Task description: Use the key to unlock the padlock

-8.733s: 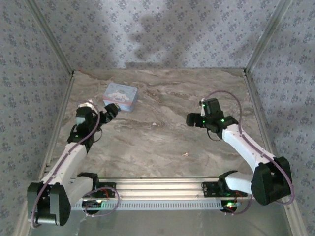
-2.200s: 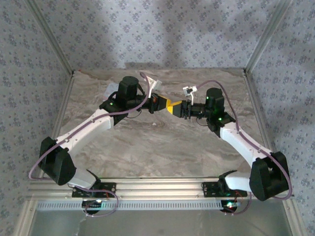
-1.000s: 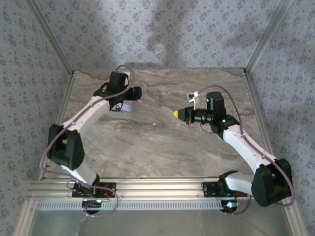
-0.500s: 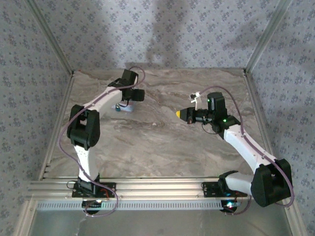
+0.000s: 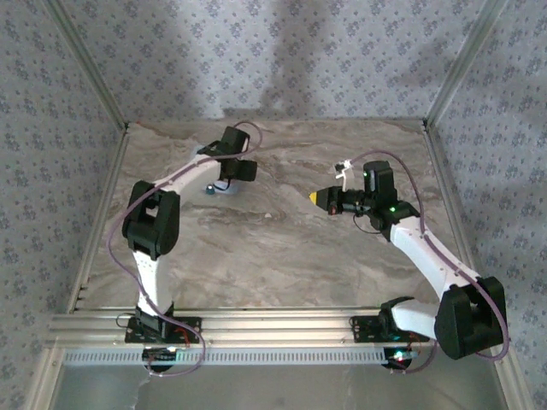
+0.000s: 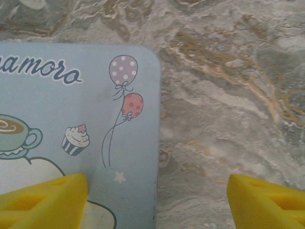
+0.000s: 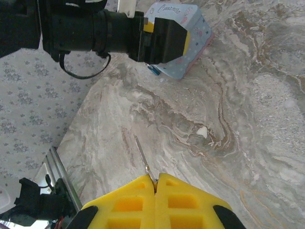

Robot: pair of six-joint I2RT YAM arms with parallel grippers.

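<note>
surface (image 5: 273, 265): marbled in grey and tan; carried the tin and the padlock.
walls (image 5: 282, 60): grey with a small flower pattern; rose behind the far edge and along both side edges of the surface.
tin (image 6: 71, 109): pale blue, printed with two balloons, a cupcake and a cup; lay flat in the far left part of the surface, short of the far left corner.
padlock (image 7: 153, 70): tiny and blue; lay on the surface just beside the tin's side wall, on the near side. Too small to tell whether it touched the tin or how the shackle stood.
key (image 7: 142, 156): thin and silvery; was pinched in the right gripper, with the shaft jutting out past the tips toward the tin. Head hidden between the pads.
left gripper (image 6: 155, 191): hung over a corner of the tin, pointing down. Jaws stood wide apart, one above the lid and the other above bare surface, with nothing between them. Contact with the tin could not be told.
right gripper (image 7: 155, 180): hung over the far half of the surface, right of the middle and well apart from the tin. Yellow pads were pressed together, clamped on the key.
</note>
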